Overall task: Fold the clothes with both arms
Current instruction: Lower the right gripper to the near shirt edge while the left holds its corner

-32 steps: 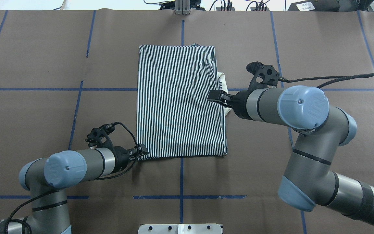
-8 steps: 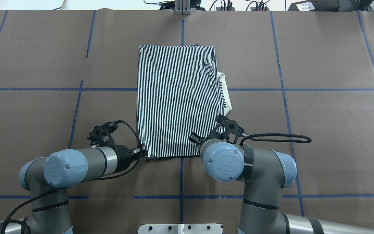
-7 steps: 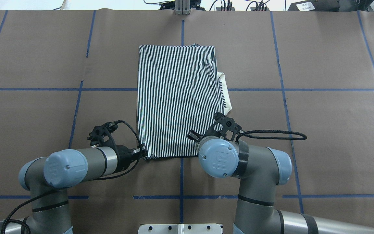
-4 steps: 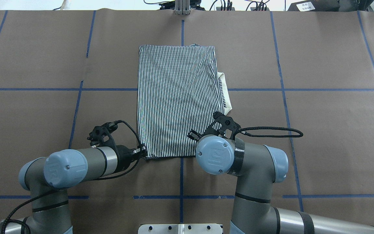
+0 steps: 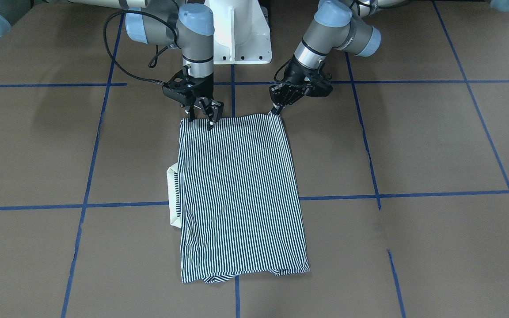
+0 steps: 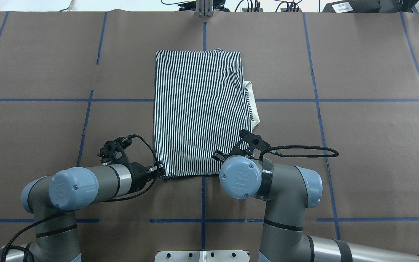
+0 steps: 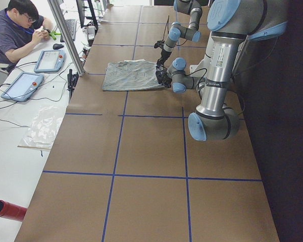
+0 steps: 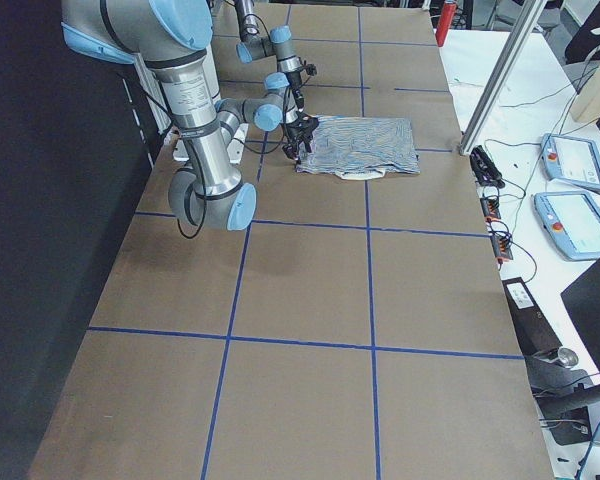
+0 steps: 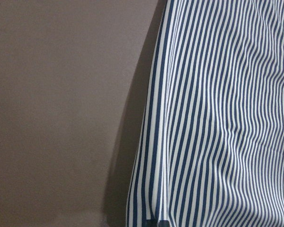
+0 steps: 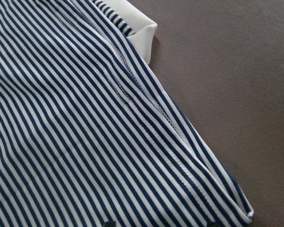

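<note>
My left gripper (image 5: 275, 110) pinches shirt (image 5: 237, 190) near corner; right gripper (image 5: 202, 119) gapes at same hem, hidden overhead. Table (image 5: 413, 154) wide around.

Bright, even overhead light; frames sharp throughout.
Soft, faint shadows spread across the brown tabletop (image 5: 38, 145). The left wrist view shows a dark shadow band along the edge of the striped shirt (image 9: 217, 118). Both side views fall to black on the robot's side.
</note>
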You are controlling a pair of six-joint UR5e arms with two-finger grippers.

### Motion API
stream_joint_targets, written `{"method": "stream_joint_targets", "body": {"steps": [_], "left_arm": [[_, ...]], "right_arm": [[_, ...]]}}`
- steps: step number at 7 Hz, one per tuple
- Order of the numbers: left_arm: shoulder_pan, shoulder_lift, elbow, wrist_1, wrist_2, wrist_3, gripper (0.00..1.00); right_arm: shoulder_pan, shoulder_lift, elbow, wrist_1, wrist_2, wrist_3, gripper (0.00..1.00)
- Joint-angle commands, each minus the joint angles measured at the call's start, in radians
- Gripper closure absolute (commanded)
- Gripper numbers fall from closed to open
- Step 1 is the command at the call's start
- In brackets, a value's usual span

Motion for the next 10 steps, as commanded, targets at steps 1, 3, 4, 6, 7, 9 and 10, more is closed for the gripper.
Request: {"method": "stream_joint_targets", "body": {"steps": [1,3,4,6,7,9,10], "left_arm": [[0.0,0.0,-0.001,0.0,0.0,0.0,1.0],[0.0,0.0,-0.001,0.0,0.0,0.0,1.0],[0.0,0.0,-0.001,0.0,0.0,0.0,1.0],[0.0,0.0,-0.001,0.0,0.0,0.0,1.0],[0.0,0.0,-0.001,0.0,0.0,0.0,1.0],[0.0,0.0,-0.001,0.0,0.0,0.001,1.0],[-0.002,0.0,-0.01,0.002,-0.002,0.003,1.0]], "right_arm": [[-0.001,0.007,-0.026,-0.001,-0.002,0.0,0.3],[-0.001,0.01,-0.028,-0.001,-0.002,0.0,0.31],[-0.001,0.012,-0.028,-0.001,-0.001,0.002,0.45],[-0.001,0.012,-0.028,-0.003,-0.001,0.011,1.0],[-0.001,0.012,-0.023,-0.001,-0.002,0.011,1.0],[0.001,0.012,-0.015,0.0,-0.002,0.012,1.0],[0.001,0.012,0.009,0.0,-0.002,0.011,1.0]]}}
